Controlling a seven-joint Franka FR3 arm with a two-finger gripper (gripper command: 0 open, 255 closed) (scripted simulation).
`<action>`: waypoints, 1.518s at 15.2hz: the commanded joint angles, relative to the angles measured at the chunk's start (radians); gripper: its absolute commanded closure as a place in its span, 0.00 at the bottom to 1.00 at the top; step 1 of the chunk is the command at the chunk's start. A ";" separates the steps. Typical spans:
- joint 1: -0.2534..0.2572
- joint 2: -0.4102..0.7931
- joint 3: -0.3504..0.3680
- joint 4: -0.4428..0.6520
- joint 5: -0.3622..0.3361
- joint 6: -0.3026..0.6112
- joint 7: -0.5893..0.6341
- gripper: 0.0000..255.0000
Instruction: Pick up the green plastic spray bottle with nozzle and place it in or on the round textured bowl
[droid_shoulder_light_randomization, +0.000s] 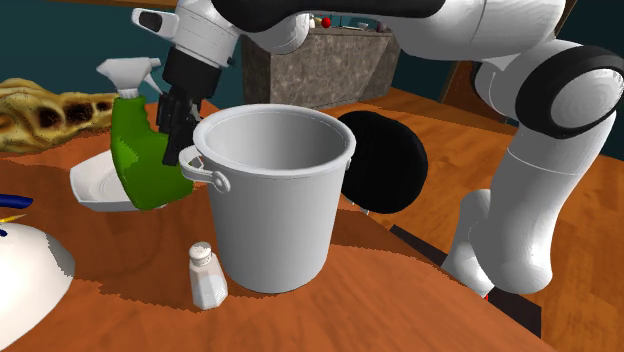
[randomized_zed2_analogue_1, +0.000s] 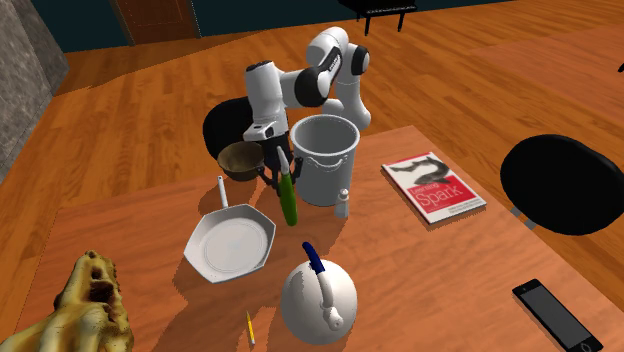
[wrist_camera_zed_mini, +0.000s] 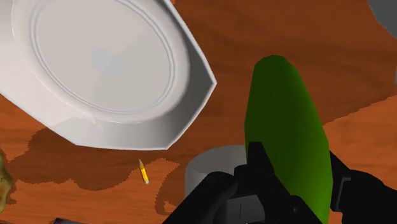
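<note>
The all-black two-finger gripper (droid_shoulder_light_randomization: 172, 122) is pinching the green plastic spray bottle with a white nozzle (droid_shoulder_light_randomization: 140, 160) between its jaws, clasping it high on the body. The bottle is hanging slanted, nozzle uppermost, just beside the tall white bucket with a handle (droid_shoulder_light_randomization: 270, 225), on the shoulder view's left of it. The round brown textured bowl (randomized_zed2_analogue_1: 240, 160) is sitting near the bucket, on the second exterior view's left of it.

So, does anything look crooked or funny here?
Only the green spray bottle: it hangs tilted in the robot's black fingers, between the white angular pan and the grey bucket. Nothing looks spilled or broken.
</note>
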 joint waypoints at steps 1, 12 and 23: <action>-0.001 0.004 -0.001 0.030 -0.004 -0.026 0.008 1.00; -0.002 0.049 -0.003 0.237 -0.025 -0.179 0.062 1.00; -0.048 0.040 -0.028 0.325 -0.006 -0.294 0.029 1.00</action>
